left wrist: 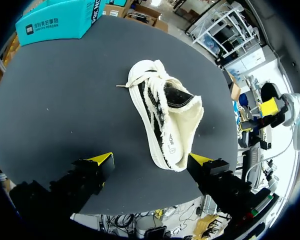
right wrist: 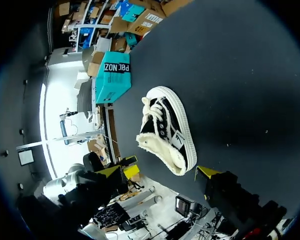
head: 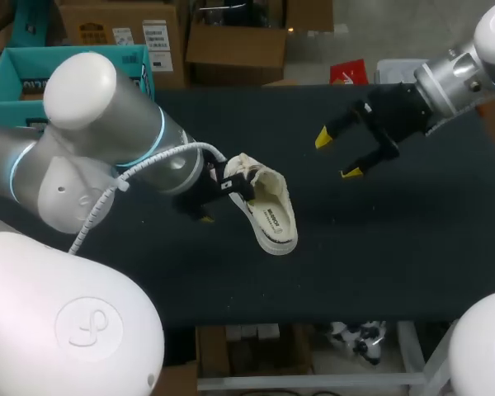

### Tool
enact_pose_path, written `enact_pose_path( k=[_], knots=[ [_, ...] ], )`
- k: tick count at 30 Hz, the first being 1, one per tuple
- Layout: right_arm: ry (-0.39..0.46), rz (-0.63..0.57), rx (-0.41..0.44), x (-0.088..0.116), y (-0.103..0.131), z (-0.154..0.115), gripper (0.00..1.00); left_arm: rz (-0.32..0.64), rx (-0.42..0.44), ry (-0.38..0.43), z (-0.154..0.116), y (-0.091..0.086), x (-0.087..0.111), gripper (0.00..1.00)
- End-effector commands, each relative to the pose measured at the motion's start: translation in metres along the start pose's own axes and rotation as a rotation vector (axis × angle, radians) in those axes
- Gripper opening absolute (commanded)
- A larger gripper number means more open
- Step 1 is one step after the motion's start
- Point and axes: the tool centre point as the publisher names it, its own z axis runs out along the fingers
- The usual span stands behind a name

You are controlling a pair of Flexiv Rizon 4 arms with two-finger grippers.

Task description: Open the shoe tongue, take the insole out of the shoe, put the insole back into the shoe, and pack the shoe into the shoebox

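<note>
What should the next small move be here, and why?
Probably ease the right gripper toward the shoe, aiming at its laces to get at the tongue. Both grippers are open and hold nothing. The insole lies inside the shoe. The left gripper hangs close to the shoe, while the right hangs apart from it.

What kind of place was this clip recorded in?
Probably a robot lab workbench: the yellow-tipped left gripper and right gripper hang over a black table with one shoe and a teal shoebox at its edge.
</note>
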Motion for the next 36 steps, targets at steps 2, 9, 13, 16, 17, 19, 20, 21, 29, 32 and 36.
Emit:
enact_pose_path(
  k=[2,9,13,16,17,19,20,21,29,32,36],
  knots=[
    [-0.080,-0.247,0.055,-0.007,-0.004,-0.015,1.00,-0.032,0.078,-0.157,0.030,0.007,0.009,1.00],
    [-0.212,-0.483,0.149,-0.015,-0.001,-0.022,1.00,-0.121,0.085,-0.192,0.046,-0.010,0.014,1.00],
    [-0.249,-0.596,0.168,-0.023,-0.002,-0.027,1.00,-0.150,0.053,-0.208,0.055,-0.020,0.017,1.00],
    [-0.280,-0.650,0.179,-0.029,-0.002,-0.030,1.00,-0.170,0.022,-0.208,0.064,-0.027,0.020,1.00],
    [-0.295,-0.666,0.188,-0.029,-0.002,-0.030,1.00,-0.178,0.011,-0.205,0.066,-0.029,0.020,1.00],
    [-0.331,-0.692,0.200,-0.030,-0.002,-0.030,1.00,-0.188,-0.006,-0.202,0.071,-0.034,0.020,1.00],
    [-0.350,-0.715,0.208,-0.031,-0.003,-0.030,1.00,-0.192,-0.010,-0.202,0.073,-0.035,0.020,0.94],
    [-0.367,-0.738,0.216,-0.032,-0.005,-0.030,1.00,-0.192,-0.009,-0.207,0.075,-0.036,0.020,0.92],
    [-0.413,-0.919,0.232,-0.042,-0.019,-0.033,1.00,-0.220,-0.023,-0.206,0.081,-0.043,0.017,0.43],
    [-0.416,-0.993,0.241,-0.046,-0.022,-0.034,1.00,-0.226,-0.030,-0.197,0.077,-0.042,0.016,0.40],
    [-0.354,-1.038,0.234,-0.053,-0.024,-0.037,1.00,-0.226,-0.017,-0.195,0.071,-0.040,0.015,0.10]
  ],
)
